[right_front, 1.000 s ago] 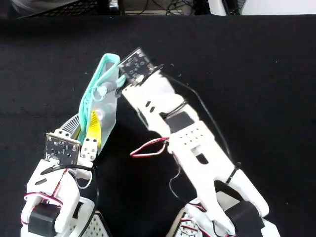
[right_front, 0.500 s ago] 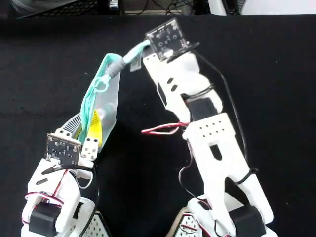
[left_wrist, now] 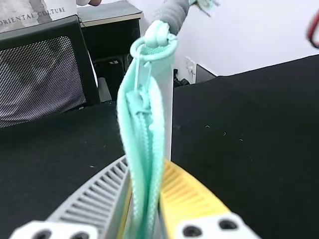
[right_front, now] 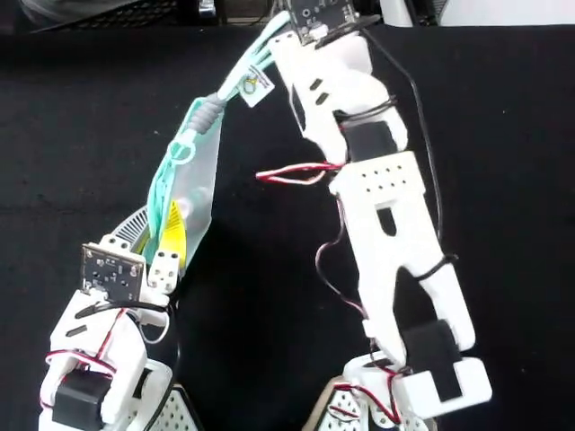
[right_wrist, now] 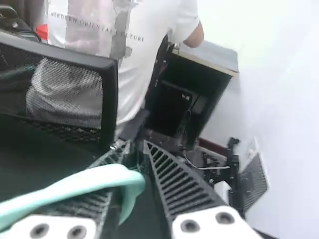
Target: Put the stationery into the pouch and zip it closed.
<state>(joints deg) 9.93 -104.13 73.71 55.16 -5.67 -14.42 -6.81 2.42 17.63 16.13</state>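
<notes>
Both grippers are clamped, left gripper (left_wrist: 147, 172) on the pouch (right_front: 193, 184), right gripper (right_wrist: 134, 148) on its strap (right_wrist: 75, 186); zipping appears nearly finished, next confirm closure

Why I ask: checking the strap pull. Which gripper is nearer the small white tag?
Right. The right gripper holds the strap just past the tag; the left gripper grips the pouch at its opposite, near end.

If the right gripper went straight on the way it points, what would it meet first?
It grips the mint strap of the pouch. Beyond the right gripper the way looks free up to the dark cabinet, though depth is unclear.
</notes>
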